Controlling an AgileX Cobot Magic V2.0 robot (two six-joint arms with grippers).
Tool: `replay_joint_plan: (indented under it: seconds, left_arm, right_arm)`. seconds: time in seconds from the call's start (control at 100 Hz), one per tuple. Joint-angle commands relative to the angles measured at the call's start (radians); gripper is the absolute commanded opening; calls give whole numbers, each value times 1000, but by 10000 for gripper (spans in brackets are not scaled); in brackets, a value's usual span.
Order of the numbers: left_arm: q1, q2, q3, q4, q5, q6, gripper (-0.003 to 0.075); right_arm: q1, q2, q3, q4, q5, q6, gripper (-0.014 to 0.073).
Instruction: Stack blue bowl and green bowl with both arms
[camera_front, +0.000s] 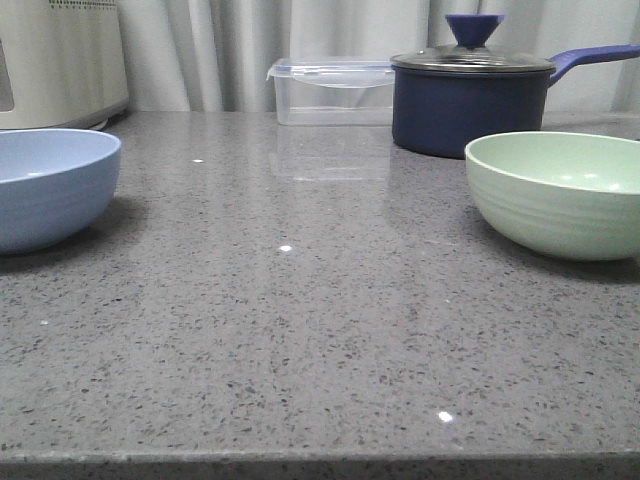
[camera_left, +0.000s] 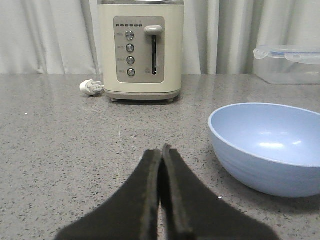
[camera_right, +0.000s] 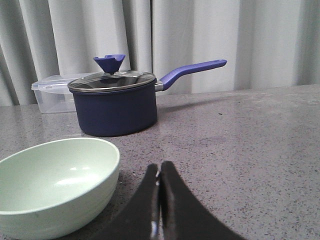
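The pale blue bowl (camera_front: 48, 185) stands upright at the left edge of the grey counter; it also shows in the left wrist view (camera_left: 270, 145). The mint-green bowl (camera_front: 560, 192) stands upright at the right; it also shows in the right wrist view (camera_right: 55, 185). Both bowls are empty and far apart. My left gripper (camera_left: 161, 149) is shut and empty, low over the counter beside the blue bowl. My right gripper (camera_right: 160, 165) is shut and empty, beside the green bowl. Neither arm shows in the front view.
A dark navy saucepan (camera_front: 470, 105) with a glass lid stands behind the green bowl. A clear plastic container (camera_front: 332, 92) stands at the back centre. A cream toaster (camera_left: 141, 50) with its plug (camera_left: 91, 87) stands beyond the blue bowl. Curtains hang behind.
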Motion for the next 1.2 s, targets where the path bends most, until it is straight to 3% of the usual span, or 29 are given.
replay_joint_plan:
  seconds: [0.0, 1.19]
  left_arm:
    - [3, -34, 40, -1, -79, 0, -20]
    - [3, -34, 20, -1, -107, 0, -20]
  right_arm:
    - [-6, -19, 0, -12, -75, -7, -74]
    - [-6, -18, -3, -14, -135, -14, -74]
